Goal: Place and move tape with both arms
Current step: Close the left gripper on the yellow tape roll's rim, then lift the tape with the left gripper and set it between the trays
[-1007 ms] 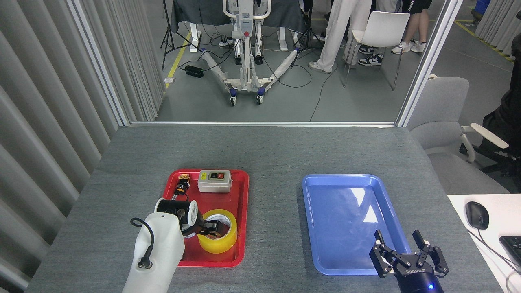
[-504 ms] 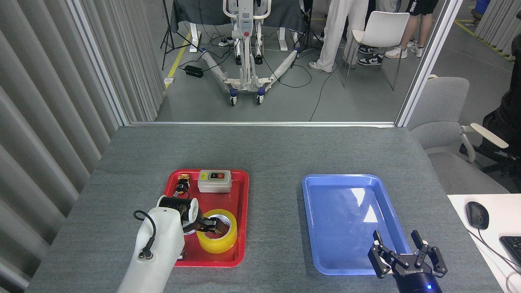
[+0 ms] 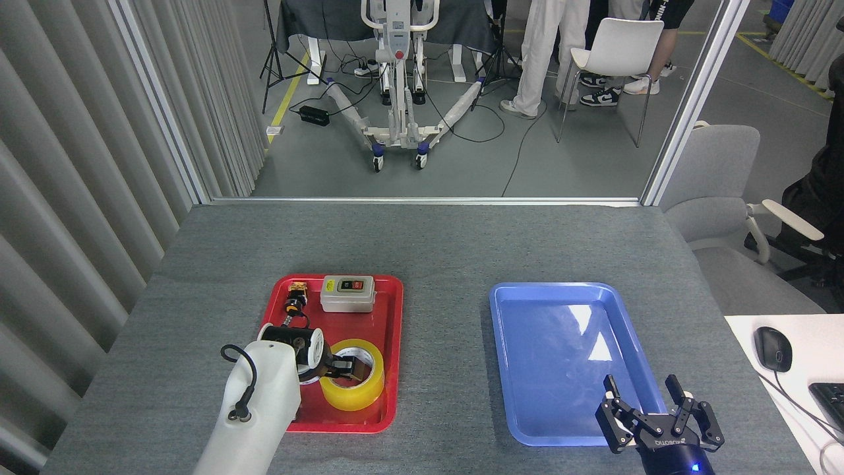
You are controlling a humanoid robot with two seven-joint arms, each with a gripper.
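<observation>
The tape point(image 3: 360, 396), a wide yellow roll with a white core, lies flat in the near right part of a red tray point(image 3: 396, 349). My left gripper point(image 3: 344, 367) reaches in from the roll's left side, with one dark finger down in the core hole. The other finger is hidden by the wrist, so its grip does not show. My right gripper point(image 3: 639, 382) hangs open and empty over the near right corner of an empty blue tray point(image 3: 560, 343).
A grey switch box point(image 3: 347, 292) and a small black-and-yellow part point(image 3: 295, 300) sit at the red tray's far end. At the right stands a white desk with a mouse point(image 3: 771, 348) and a keyboard point(image 3: 832, 399). A grey chair point(image 3: 719, 191) stands beyond the table's right edge.
My left arm has shifted slightly, with its gripper staying at the tape's core. The tape has not moved. My right gripper has stayed in place.
</observation>
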